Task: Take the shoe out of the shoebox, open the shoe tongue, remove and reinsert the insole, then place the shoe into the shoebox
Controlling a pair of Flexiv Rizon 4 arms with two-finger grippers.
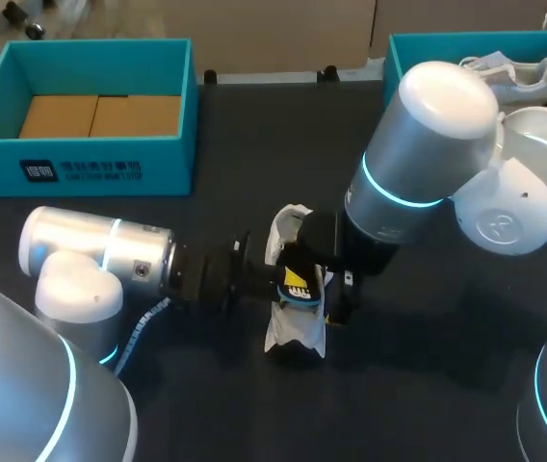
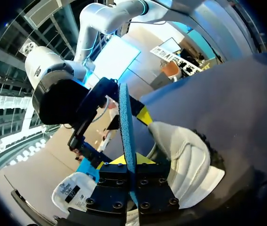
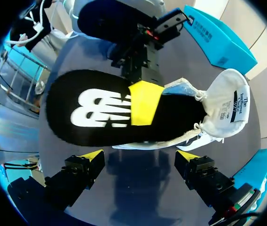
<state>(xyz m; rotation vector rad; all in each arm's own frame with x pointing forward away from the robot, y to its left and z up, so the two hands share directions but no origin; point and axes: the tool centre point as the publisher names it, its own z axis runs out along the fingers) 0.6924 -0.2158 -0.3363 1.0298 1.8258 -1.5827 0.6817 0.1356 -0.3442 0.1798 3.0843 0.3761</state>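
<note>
A white shoe (image 1: pixel 295 332) lies mid-table, its tongue (image 3: pixel 227 103) folded outward. My left gripper (image 1: pixel 297 282) comes in from the left and is shut on the insole (image 3: pixel 100 113), black on top with a white logo and blue beneath. In the left wrist view the insole (image 2: pixel 126 127) shows edge-on, pinched in my left gripper (image 2: pixel 132 161), with the shoe (image 2: pixel 185 162) beside it. My right gripper (image 3: pixel 140 157) hangs open just short of the insole, touching nothing. In the head view it (image 1: pixel 339 294) is mostly hidden under its arm, right of the shoe.
A teal shoebox (image 1: pixel 95 168) with a cardboard insert stands at the back left. A second teal box (image 1: pixel 403 48) at the back right holds another pale shoe (image 1: pixel 514 82). My right arm's elbow (image 1: pixel 428 135) looms over the table's middle right.
</note>
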